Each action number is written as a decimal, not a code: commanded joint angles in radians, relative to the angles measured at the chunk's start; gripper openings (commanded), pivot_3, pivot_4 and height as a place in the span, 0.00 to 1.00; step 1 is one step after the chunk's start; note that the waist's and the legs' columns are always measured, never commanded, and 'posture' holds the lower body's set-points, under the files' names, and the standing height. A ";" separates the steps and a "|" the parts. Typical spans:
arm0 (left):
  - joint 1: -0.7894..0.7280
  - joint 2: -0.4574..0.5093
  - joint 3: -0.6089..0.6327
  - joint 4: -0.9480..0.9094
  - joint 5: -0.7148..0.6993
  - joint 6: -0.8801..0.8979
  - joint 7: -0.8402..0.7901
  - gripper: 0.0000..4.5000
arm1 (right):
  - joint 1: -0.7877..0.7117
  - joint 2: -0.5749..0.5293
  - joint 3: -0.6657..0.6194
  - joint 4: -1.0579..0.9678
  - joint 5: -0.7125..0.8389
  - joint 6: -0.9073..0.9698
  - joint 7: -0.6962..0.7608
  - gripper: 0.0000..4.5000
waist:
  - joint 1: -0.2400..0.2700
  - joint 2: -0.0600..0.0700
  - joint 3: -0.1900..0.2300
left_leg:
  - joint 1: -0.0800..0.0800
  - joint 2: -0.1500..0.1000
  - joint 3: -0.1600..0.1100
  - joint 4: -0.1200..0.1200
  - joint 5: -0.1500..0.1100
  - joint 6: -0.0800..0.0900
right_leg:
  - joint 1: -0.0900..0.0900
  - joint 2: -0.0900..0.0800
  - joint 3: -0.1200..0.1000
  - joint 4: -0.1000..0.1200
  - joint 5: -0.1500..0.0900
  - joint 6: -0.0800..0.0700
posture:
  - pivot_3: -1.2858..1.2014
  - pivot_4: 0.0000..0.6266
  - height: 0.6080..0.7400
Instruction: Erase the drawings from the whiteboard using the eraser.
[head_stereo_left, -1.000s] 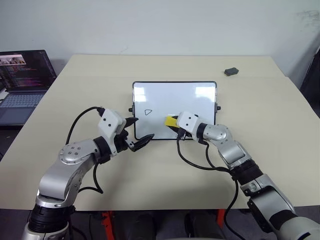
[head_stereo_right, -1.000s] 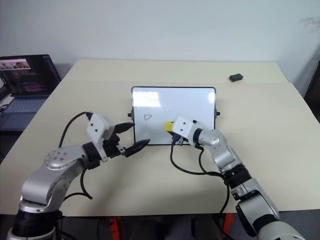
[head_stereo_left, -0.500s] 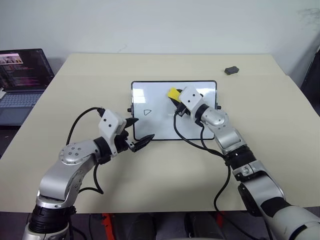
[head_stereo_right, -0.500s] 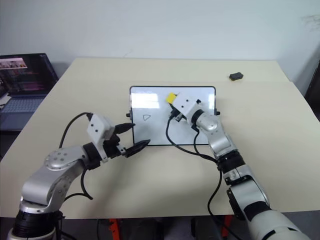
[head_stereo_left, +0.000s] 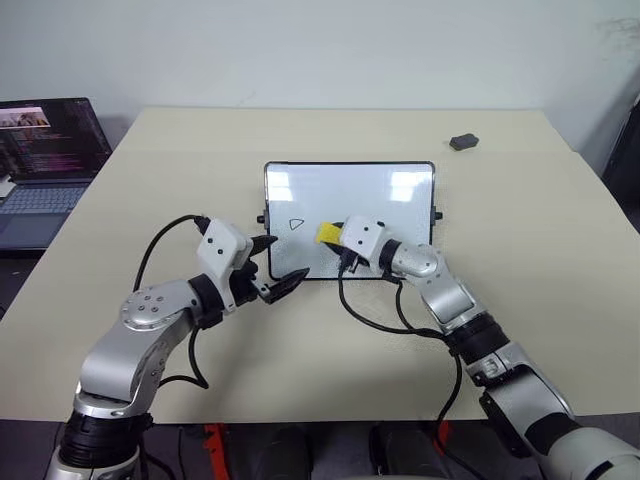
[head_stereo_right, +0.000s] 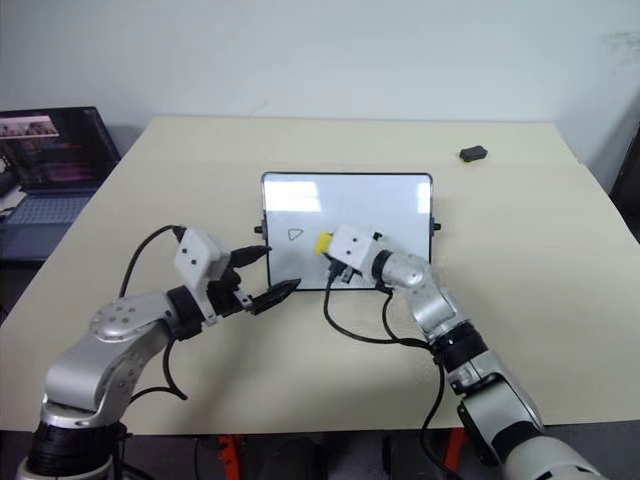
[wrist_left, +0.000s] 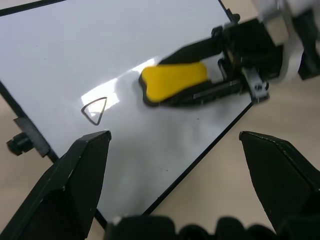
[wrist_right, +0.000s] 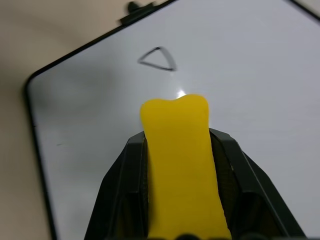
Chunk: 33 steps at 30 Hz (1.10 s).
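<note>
One small black marker triangle (head_stereo_left: 295, 224) is left showing on the glossy white, black-framed whiteboard (head_stereo_left: 380, 178), lying flat mid-tabletop (head_stereo_left: 520, 250), and it sits on the board's left half. The right gripper (head_stereo_left: 333, 236) has its black fingers clamped on the bright yellow block eraser (head_stereo_left: 326, 234), and that eraser hangs over the board just beside the triangle, on its right. The eraser's long axis runs along the fingers, nose aimed at the outline, so a short sweep leftward looks like the call. The left gripper (head_stereo_left: 280, 267) hovers at the board's near-left corner, fingers spread wide and empty; the right arm is plainly the one placed to wipe.
</note>
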<state>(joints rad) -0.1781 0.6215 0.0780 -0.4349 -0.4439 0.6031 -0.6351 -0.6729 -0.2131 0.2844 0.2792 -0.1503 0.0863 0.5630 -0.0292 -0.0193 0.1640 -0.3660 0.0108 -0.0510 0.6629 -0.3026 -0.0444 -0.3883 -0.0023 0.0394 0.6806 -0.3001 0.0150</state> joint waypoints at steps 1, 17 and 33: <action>0.009 -0.005 0.030 -0.028 -0.001 -0.012 0.020 1.00 | 0.036 -0.014 -0.085 -0.161 0.100 0.081 0.027 0.29 | 0.000 0.000 0.000 | -0.001 0.000 0.000 0.000 0.000 0.000 | 0.000 0.000 0.000 -0.001 0.000 0.000 | 0.52 0.24 1.00; 0.118 -0.005 0.159 -0.060 -0.024 0.041 0.119 1.00 | 0.373 -0.128 -0.096 -0.543 0.268 0.191 0.117 0.29 | -0.004 0.000 0.000 | 0.001 0.000 0.000 -0.001 0.000 0.000 | 0.000 0.000 0.000 0.000 -0.001 0.001 | 0.52 0.24 1.00; 0.061 0.059 0.240 0.001 -0.059 0.109 0.098 1.00 | -0.155 0.056 0.044 0.145 -0.047 -0.239 -0.141 0.29 | -0.005 -0.001 0.001 | 0.000 0.000 0.001 -0.001 0.000 0.000 | -0.001 0.000 0.001 0.000 -0.001 0.001 | 0.52 0.24 1.00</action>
<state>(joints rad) -0.1058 0.6610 0.2894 -0.4193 -0.4930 0.7161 -0.5288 -0.7745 -0.1750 0.3359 0.3559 -0.1641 -0.0738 0.4738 -0.0338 -0.0200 0.1647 -0.3655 0.0107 -0.0501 0.6622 -0.3029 -0.0449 -0.3890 -0.0024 0.0400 0.6801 -0.3011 0.0156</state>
